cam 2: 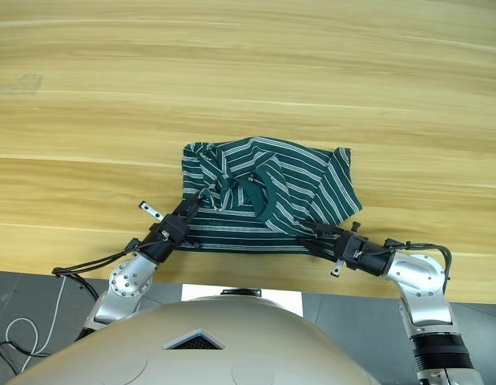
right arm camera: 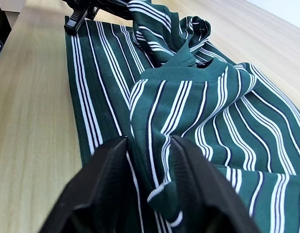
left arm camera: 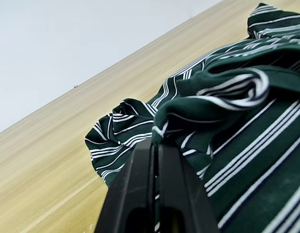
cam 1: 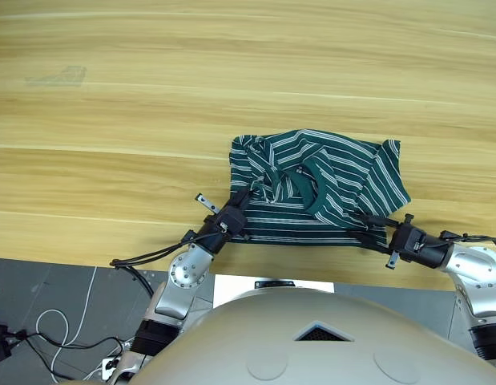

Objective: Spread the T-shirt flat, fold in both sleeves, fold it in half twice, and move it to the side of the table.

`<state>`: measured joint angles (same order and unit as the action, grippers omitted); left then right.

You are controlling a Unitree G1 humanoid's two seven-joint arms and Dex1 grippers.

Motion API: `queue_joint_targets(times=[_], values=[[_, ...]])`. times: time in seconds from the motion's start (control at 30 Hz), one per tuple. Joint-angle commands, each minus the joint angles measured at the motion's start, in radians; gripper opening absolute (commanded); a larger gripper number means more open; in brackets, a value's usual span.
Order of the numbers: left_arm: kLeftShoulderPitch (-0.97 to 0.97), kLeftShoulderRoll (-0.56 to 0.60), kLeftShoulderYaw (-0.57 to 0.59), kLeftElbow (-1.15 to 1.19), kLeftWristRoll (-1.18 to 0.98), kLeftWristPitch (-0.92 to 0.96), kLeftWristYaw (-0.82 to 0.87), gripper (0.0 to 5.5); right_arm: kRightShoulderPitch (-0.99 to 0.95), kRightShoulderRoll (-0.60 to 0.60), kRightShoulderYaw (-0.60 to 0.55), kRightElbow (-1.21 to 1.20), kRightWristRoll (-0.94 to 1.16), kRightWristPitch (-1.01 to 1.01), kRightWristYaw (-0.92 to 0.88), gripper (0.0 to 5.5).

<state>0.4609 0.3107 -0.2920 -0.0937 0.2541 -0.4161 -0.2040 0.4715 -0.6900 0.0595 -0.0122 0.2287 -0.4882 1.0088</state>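
Nearest, below the table's near edge on the left, white and black cables (cam 1: 67, 321) are seen lying on a grey floor (cam 1: 39, 281).

The wooden table (cam 1: 151, 120) is seen spanning the whole width.

The T-shirt (cam 1: 336, 172), dark green with white stripes, is laid close to the near edge, right of centre. It is not spread flat: it is bunched and partly folded over itself, with loose folds gathered at its left side and the collar (cam 1: 308, 192) turned up near the middle. One flat striped layer is seen along the near hem.

The left gripper (cam 1: 241, 199) is placed at the near-left corner of the T-shirt. Its two fingers are pressed together, and a raised fold of the cloth is pinched at their tips.

The right gripper (cam 1: 361, 224) is placed at the near-right corner, low over the table. A lifted fold of the hem is seen between its two fingers, which are partly open.

The two grippers are set well apart, one at each near corner, both pointing away from the near edge.

Farther off, a faint grey mark (cam 1: 55, 76) is seen on the far-left wood.
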Motion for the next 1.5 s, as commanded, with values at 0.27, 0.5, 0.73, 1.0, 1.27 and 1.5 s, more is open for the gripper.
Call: queue_joint_targets(times=[0.27, 0.5, 0.73, 1.0, 1.27, 1.5], values=[[0.019, 0.0, -0.007, -0.008, 0.022, 0.002, 0.006, 0.0, -0.008, -0.005, 0.0, 0.01, -0.03, 0.028, -0.028, 3.61], [0.027, -0.007, -0.007, -0.009, 0.025, -0.003, 0.014, 0.0, -0.044, 0.019, 0.011, 0.055, -0.05, 0.029, -0.06, 3.61], [0.032, -0.014, -0.012, 0.001, 0.029, -0.01, 0.029, 0.0, -0.067, 0.032, 0.005, 0.078, -0.051, 0.016, -0.085, 3.61], [0.045, -0.017, -0.023, 0.009, 0.031, -0.019, 0.036, 0.0, -0.03, 0.0, -0.01, 0.042, 0.014, 0.012, -0.042, 3.41], [0.053, -0.023, -0.041, 0.008, 0.037, -0.02, 0.043, 0.0, -0.041, -0.012, -0.05, 0.028, 0.034, 0.037, -0.03, 3.41], [0.049, -0.028, -0.049, 0.003, 0.042, -0.018, 0.049, 0.0, -0.064, 0.0, -0.051, 0.039, -0.005, 0.043, -0.053, 3.41]])
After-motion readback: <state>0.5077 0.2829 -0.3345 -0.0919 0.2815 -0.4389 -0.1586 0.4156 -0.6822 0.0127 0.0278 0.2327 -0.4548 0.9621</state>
